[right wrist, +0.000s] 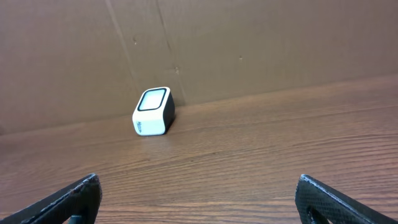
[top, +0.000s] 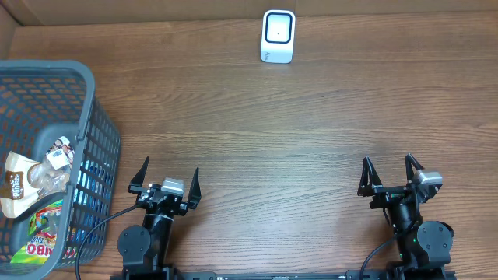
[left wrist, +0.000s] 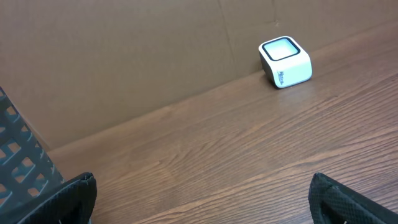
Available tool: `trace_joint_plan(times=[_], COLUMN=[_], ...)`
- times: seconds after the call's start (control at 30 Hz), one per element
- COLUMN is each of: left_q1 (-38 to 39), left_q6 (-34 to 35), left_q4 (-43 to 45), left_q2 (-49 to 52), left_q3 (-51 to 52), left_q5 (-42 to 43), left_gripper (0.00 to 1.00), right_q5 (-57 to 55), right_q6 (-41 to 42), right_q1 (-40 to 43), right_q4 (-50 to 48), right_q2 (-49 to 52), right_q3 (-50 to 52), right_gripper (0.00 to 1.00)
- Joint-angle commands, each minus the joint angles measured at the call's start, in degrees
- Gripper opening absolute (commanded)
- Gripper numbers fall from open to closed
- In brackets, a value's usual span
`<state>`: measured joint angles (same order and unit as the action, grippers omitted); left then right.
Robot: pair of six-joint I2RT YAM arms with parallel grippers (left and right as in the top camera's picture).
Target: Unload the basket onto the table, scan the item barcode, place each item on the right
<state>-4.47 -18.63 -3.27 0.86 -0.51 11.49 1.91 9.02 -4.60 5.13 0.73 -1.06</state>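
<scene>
A small white barcode scanner (top: 278, 36) with a dark-rimmed window stands at the far edge of the wooden table, also seen in the left wrist view (left wrist: 285, 61) and the right wrist view (right wrist: 153, 111). Packaged items (top: 35, 177) lie in a grey basket (top: 97, 128) at the left; one is a brown-and-white snack bag, another a green-and-red packet (top: 40, 237). My left gripper (top: 166, 177) sits open at the near edge, right of the basket, holding nothing. My right gripper (top: 391, 173) sits open at the near right, also holding nothing. Both are far from the scanner.
A brown cardboard wall (right wrist: 249, 43) runs along the table's far edge behind the scanner. The basket's mesh wall (left wrist: 18, 158) shows at the left of the left wrist view. Bare wooden tabletop (top: 272, 140) lies between the grippers and the scanner.
</scene>
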Motion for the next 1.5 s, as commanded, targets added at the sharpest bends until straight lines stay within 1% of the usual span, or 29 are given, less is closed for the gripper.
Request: trace_joint_plan(times=[0.0,0.87,0.93,1.47], left_q1=[0.4,0.4,0.4,0.4], left_q6=[-0.5,-0.5,-0.5,-0.5], left_q4=[-0.1,-0.1,-0.1,-0.1], left_q2=[-0.6,-0.6,-0.6,-0.6], left_q3=[0.2,0.2,0.2,0.2], left_q5=[-0.5,-0.5,-0.5,-0.5], left_gripper=[1.00,1.00,0.99,1.00], right_q5=[-0.4,-0.4,-2.3,-2.3], right_q6=[0.1,0.1,-1.9,-1.8], right_q1=[-0.3,-0.3,-0.3,-0.2], right_q4=[-0.4,-0.4,-0.3,-0.3], right_q2=[-0.5,-0.5,-0.5,-0.5], right_q3=[0.6,0.6,0.6,0.6], right_gripper=[1.00,1.00,1.00,1.00])
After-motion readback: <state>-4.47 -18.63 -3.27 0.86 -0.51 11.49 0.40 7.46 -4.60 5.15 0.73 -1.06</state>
